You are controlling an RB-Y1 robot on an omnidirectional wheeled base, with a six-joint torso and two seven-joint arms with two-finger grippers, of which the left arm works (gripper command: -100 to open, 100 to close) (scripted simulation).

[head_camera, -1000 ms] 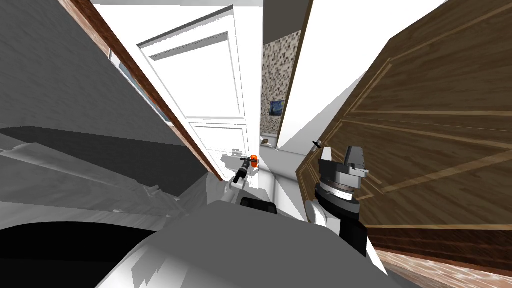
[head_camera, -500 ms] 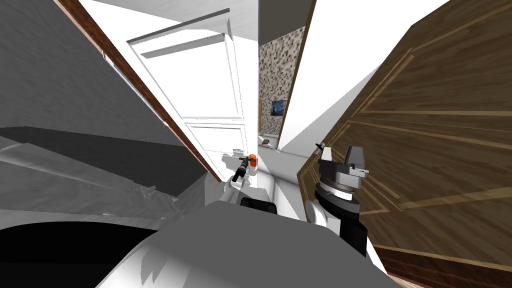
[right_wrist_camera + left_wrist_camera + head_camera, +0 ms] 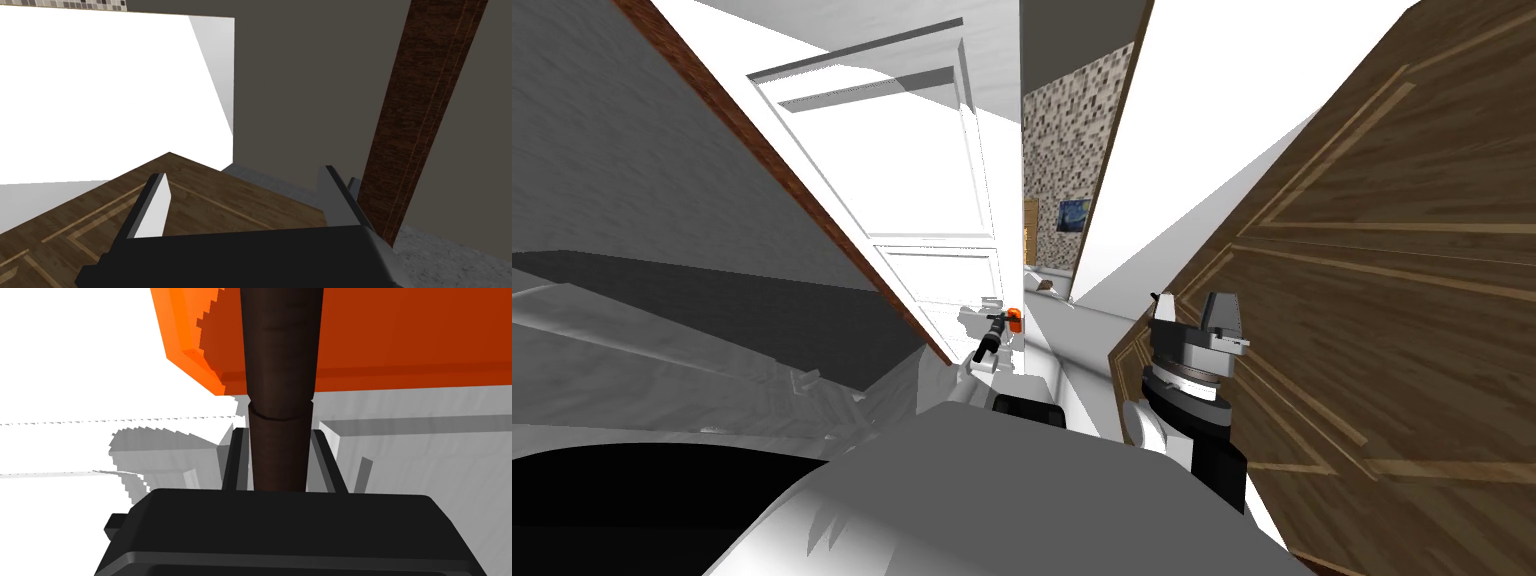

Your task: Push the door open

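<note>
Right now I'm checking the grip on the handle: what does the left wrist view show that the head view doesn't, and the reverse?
Left wrist view: the fingers of the left gripper pressing both sides of the dark handle, close up. Head view: the panelled face of the white door, the brown wooden door on my right, and the right gripper open in front of it. Both: the left gripper at the handle, with the orange part behind it.

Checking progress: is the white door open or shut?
Partly open: a gap beside the white door shows the mosaic wall beyond.
</note>
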